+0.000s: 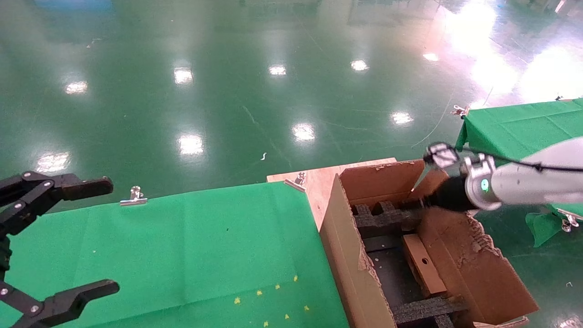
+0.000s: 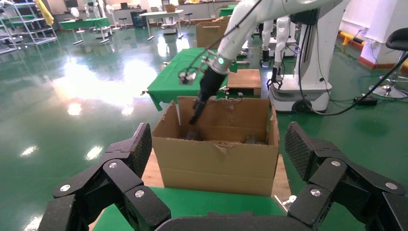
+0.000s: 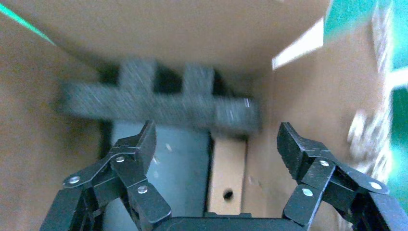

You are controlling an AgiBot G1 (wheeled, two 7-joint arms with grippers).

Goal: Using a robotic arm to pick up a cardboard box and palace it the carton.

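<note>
The small brown cardboard box [image 1: 423,264] with its round hole lies inside the large torn carton [image 1: 350,255], along the carton's right inner wall. The right wrist view shows the same cardboard box [image 3: 228,178] below a black foam insert [image 3: 159,103]. My right arm, white with a teal ring, reaches into the far end of the carton. Its gripper [image 1: 416,203] [image 3: 216,132] is open above the box with nothing between the fingers. My left gripper [image 1: 109,236] [image 2: 217,132] is open and parked over the green table, facing the carton [image 2: 216,159].
The green-clothed table [image 1: 182,250] lies left of the carton, with metal clips [image 1: 134,196] on its far edge. A bare wooden board [image 1: 319,182] shows beside the carton. A second green table [image 1: 524,127] stands at the right. Black foam inserts [image 1: 387,218] cross the carton's inside.
</note>
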